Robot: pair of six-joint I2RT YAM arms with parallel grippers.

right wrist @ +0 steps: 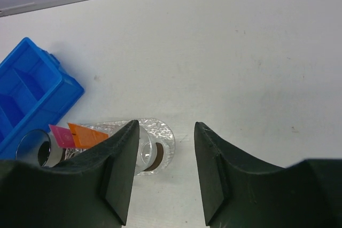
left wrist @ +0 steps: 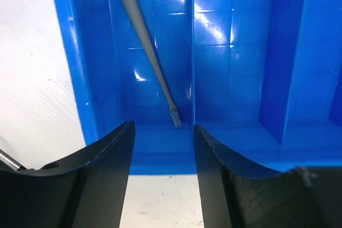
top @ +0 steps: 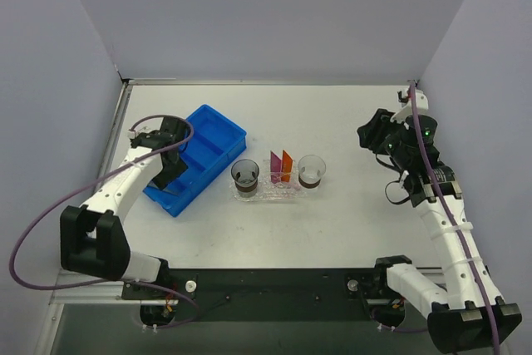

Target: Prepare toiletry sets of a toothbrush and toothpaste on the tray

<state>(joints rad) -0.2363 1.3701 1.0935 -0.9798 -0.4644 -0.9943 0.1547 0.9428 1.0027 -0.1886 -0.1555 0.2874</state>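
Note:
A slim greyish toothbrush (left wrist: 144, 41) lies slanted in the left compartment of the blue bin (left wrist: 235, 52), bristle end nearest my fingers. My left gripper (left wrist: 163, 126) hovers open over the bin's near wall, a little short of the bristles, with nothing between its fingers; from above, the left gripper (top: 170, 170) covers that compartment. The clear tray (top: 264, 198) sits mid-table with an orange toothpaste (top: 287, 165) and a magenta toothpaste (top: 275, 166) standing on it. My right gripper (top: 371, 132) is off to the right of the tray, open and empty. In its own view the right gripper (right wrist: 165, 124) faces the tray (right wrist: 160, 130).
Two clear cups with dark bottoms stand on the tray, one cup (top: 245, 175) at its left end and another cup (top: 311, 170) at its right. The blue bin (top: 208, 135) lies left of the tray. Grey walls enclose the table on three sides.

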